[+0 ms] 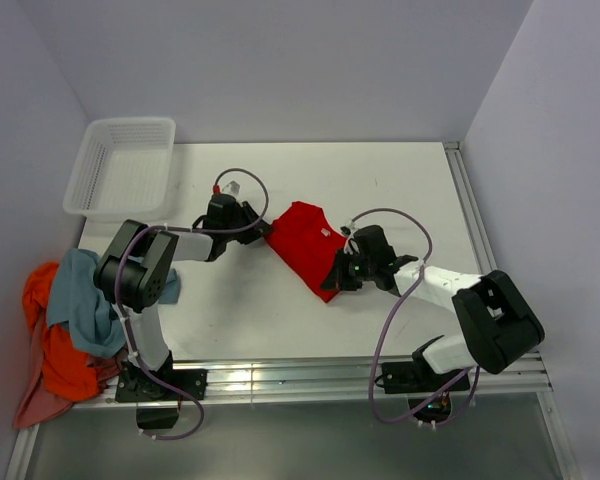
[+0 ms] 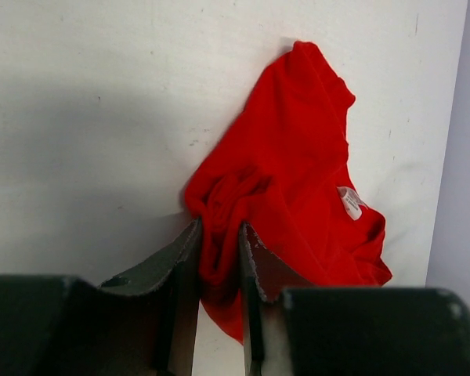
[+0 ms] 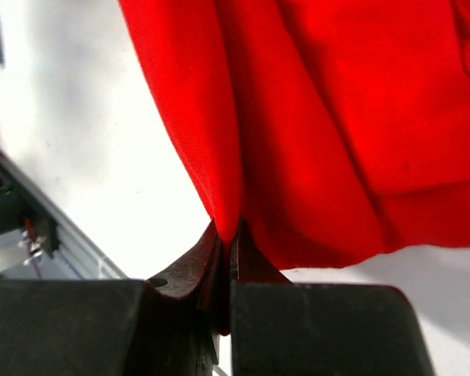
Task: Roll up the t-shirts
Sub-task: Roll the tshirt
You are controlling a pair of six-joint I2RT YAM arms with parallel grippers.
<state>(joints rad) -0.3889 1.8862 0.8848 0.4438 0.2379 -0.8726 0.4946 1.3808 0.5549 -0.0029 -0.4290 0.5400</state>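
Note:
A bright red t-shirt lies crumpled in the middle of the white table, its white neck label showing. My left gripper is at the shirt's left end, shut on a bunched fold of red cloth. My right gripper is at the shirt's near right edge, shut on a thin fold of the hem. More t-shirts lie heaped off the table's left edge: a grey-blue one over an orange one, with pale pink under them.
A white perforated plastic basket stands at the back left corner of the table. Aluminium rails run along the table's near edge and right edge. Each arm trails a purple cable.

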